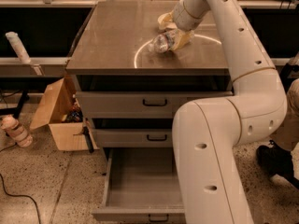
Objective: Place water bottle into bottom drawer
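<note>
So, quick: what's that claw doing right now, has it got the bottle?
Gripper: down at the cabinet top, right against the water bottle; it is about half open and closing, but whether it is holding the bottle cannot be told.

A thick arm (210, 162) made of cream-white, rounded tubular segments is shown. Small dark round recesses are spaced along its shells. Thin dark seams are seen where the segments join, and one is edged with a tan line. The pale yellow end effector (174, 30) is carried at the narrow far end, over the back right of the surface (112, 36).
</note>
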Controlling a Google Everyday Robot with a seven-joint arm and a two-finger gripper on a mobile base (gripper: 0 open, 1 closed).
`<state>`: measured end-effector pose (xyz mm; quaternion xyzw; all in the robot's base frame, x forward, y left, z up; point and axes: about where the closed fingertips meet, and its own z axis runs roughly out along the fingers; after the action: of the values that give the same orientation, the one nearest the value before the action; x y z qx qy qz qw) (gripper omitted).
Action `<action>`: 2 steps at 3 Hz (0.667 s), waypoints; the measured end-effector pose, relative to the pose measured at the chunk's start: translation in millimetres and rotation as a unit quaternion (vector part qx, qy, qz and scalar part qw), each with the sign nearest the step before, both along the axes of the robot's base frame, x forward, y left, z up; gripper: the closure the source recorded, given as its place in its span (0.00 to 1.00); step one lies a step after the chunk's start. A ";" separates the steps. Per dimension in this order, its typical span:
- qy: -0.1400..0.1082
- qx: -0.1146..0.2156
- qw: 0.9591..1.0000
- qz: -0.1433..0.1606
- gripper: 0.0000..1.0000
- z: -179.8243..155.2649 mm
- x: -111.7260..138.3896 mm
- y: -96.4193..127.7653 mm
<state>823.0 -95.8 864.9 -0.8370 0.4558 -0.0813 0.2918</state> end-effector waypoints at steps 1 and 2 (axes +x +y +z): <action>0.000 0.000 1.000 0.000 0.65 0.0 0.0 0.0; 0.000 0.000 1.000 0.000 0.89 0.0 0.0 0.0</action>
<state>823.0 -95.8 864.8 -0.8370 0.4558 -0.0813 0.2918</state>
